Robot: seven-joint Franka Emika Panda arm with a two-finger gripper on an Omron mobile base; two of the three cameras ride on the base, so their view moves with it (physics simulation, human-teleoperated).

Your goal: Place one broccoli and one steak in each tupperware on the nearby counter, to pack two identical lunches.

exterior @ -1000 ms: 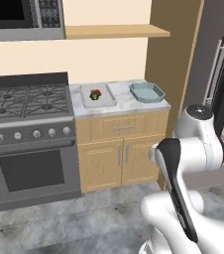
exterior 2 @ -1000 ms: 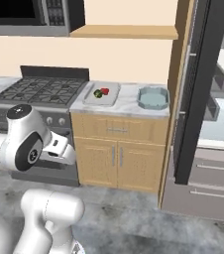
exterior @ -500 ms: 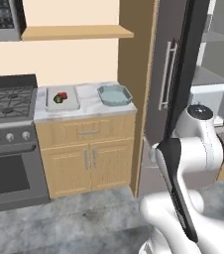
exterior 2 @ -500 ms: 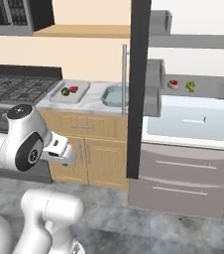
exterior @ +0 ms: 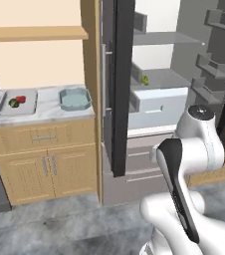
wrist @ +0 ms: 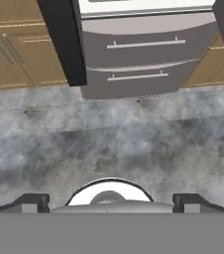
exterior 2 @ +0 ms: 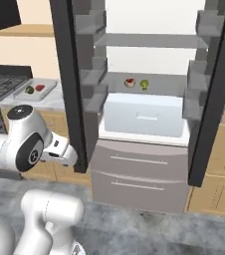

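Clearly we face the open fridge with our gripper pointed at the grey mottled floor, jaws spread wide and holding nothing. A small knobbly green broccoli and a red steak sit side by side on the smooth grey shelf above a glossy white drawer. On the marbled counter the pale grey tray already has a green and a red piece; the teal cut-corner one beside it looks empty. Reaching in, we judge our arm could clip the dark door edges or nudge the broccoli so it rolls
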